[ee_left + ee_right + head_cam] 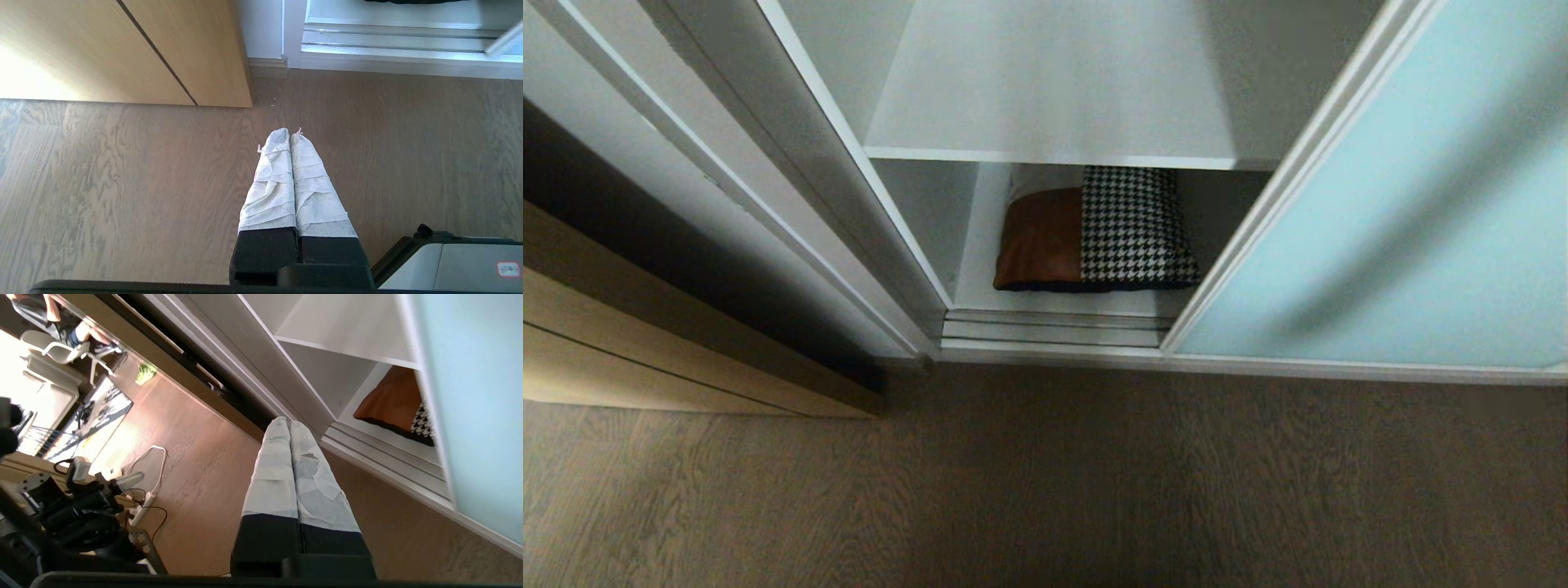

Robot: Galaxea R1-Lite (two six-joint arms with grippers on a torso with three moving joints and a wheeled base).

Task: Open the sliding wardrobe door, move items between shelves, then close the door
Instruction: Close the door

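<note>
Left gripper (290, 132): taped white fingers (269, 183) pressed together, nothing between them, pointing down over the bare wood floor (122, 183). Near the tips, the corner of a light wood cabinet (196, 49) and the white base of the wardrobe with its silver floor track (392, 38). A grey and black part of the robot's own body (449, 261) at the edge of that view.

Right gripper (289, 422): fingers (273, 473) likewise closed flat against each other and empty, held above the floor just in front of the wardrobe's lower track (388, 461), apart from it. Neither gripper visible from the head camera.

Cushion (1094, 233) lying on the lowest board of the open compartment, under the shelf (1054, 106); tan-brown leather half toward the robot's left, black-and-white houndstooth half toward the right, black edge facing outward. From the right wrist, the same cushion partly hidden behind the door's frame.

Sliding wardrobe door (1405, 229), frosted pale blue-green glass in a thin pale frame, pushed to the right, leaving the compartment open; its frame edge standing just beside the cushion's houndstooth end.

Farther off in the right wrist view: a white power strip with cables (141, 506), dark equipment (73, 506), a white chair (57, 351), and a seated person (36, 310) only partly in view.
</note>
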